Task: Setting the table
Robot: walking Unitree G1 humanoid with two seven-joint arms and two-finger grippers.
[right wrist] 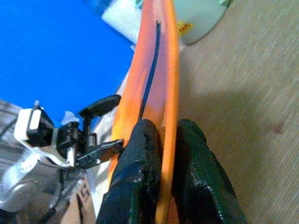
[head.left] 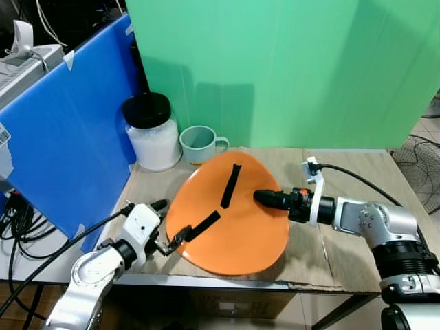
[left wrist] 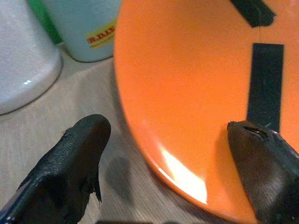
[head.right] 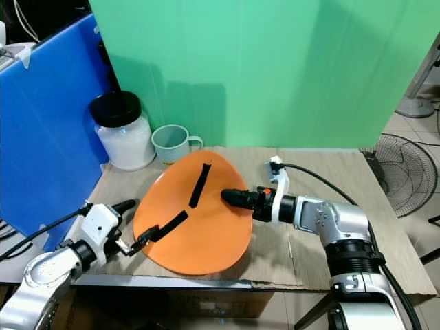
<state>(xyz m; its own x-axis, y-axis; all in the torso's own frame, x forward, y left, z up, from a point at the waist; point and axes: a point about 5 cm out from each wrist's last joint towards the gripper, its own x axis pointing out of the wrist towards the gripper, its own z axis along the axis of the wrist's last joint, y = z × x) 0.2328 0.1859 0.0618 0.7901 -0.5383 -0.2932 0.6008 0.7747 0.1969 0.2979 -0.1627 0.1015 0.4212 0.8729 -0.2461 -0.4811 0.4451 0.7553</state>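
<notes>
R gripper (head.left: pixel 265 198) jaws clamped on orange plate (head.left: pixel 240 227) rim, L gripper (left wrist: pixel 173 154) jaws wide apart astride plate edge

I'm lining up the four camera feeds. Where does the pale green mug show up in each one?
Left eye view: mug behind the orange plate, beside the white jar.
Right eye view: same spot.
Left wrist view: top, yellow label.
Right wrist view: top right, blurred.
Shared landmark: the orange plate.
</notes>
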